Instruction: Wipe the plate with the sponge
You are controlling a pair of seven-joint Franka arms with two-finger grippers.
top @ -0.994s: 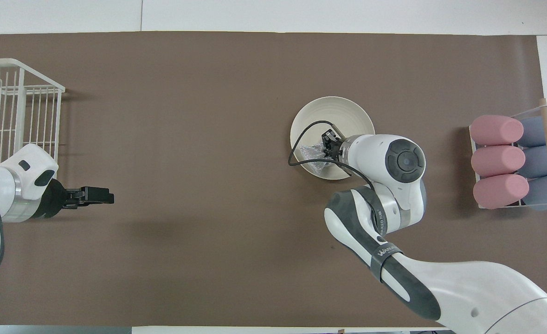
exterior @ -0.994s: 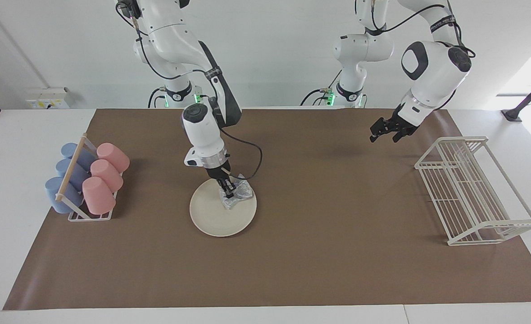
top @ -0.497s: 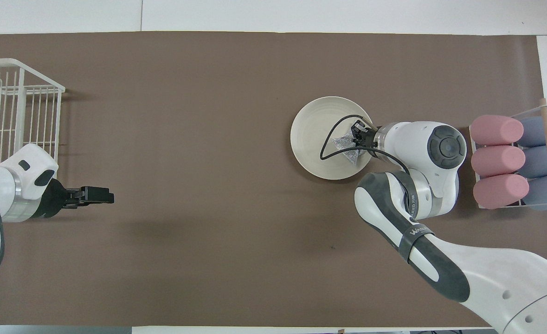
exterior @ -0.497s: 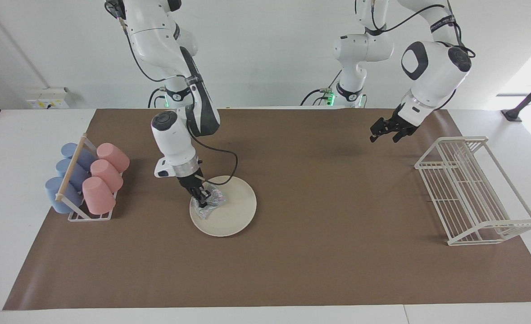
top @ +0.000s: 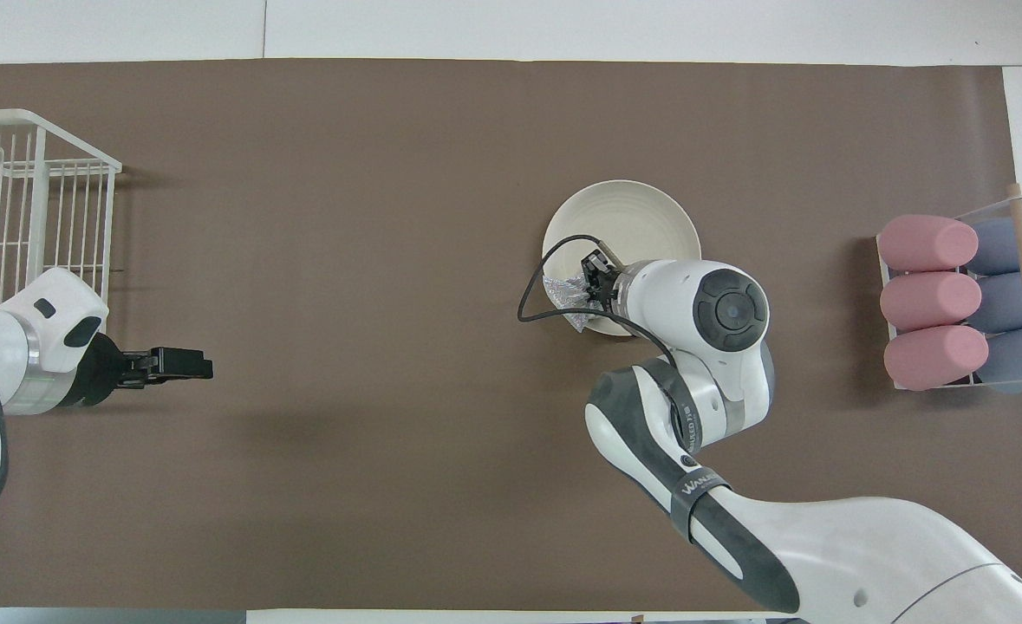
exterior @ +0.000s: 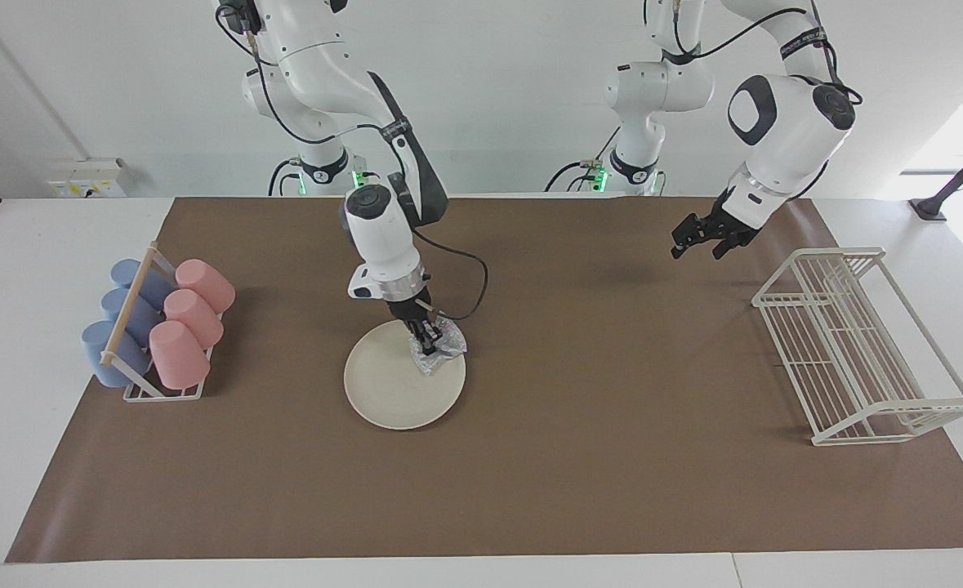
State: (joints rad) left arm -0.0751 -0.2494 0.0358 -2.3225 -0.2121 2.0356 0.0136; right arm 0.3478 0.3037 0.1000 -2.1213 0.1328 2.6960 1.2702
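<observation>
sponge (exterior: pixel 440 346) swept across plate (exterior: pixel 391 392) (toward left arm's end).

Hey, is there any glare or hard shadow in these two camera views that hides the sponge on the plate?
Facing view: bright window glare at the edge by the wire rack; the sponge and plate show evenly lit. Overhead view: soft shadows only; the right gripper and its wrist cover part of the sponge.

Cream-white plate (exterior: pixel 391 392) on brown mat (exterior: pixel 579 457). Silver-grey glittery sponge (exterior: pixel 442 346). Pink cups (exterior: pixel 187 322), blue cups (exterior: pixel 122 322), white wire rack (exterior: pixel 857 351).
</observation>
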